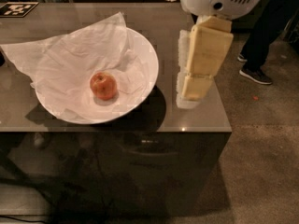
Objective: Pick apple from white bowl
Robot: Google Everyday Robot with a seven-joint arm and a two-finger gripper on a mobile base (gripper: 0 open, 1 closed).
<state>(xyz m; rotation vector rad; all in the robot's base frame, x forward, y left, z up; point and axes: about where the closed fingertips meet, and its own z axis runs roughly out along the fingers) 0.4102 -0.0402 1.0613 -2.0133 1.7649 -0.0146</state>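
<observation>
Apple [103,85] in white bowl [145,55]; jaws well right, over table [201,120].

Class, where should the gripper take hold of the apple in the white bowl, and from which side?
Probably across the round middle of the apple, coming straight down from above: it sits alone low in the bowl, whose raised rim blocks a sideways approach. The gripper hangs beside the bowl, near the edge of the table, so it would first move across.

Likely a robot test lab: fiducial marker [17,8] on a glossy grey counter [140,20], speckled concrete floor [266,143], gripper [190,91] above the counter's right side.
</observation>
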